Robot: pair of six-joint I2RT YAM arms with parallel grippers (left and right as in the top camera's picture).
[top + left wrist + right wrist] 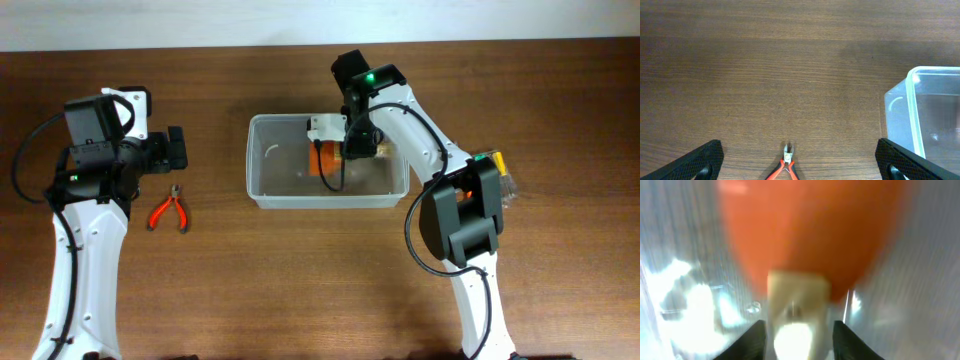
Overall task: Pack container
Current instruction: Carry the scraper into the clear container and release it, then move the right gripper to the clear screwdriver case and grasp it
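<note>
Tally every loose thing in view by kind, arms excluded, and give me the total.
Clear plastic container: 1
Red-handled pliers: 1
Orange item inside the container, kind unclear: 1
Yellow item at far right, partly hidden: 1
Total: 4

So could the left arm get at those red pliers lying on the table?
Probably yes. The pliers lie alone on the table, close by the left gripper, whose fingers stand wide open, and nothing sits between them.
</note>
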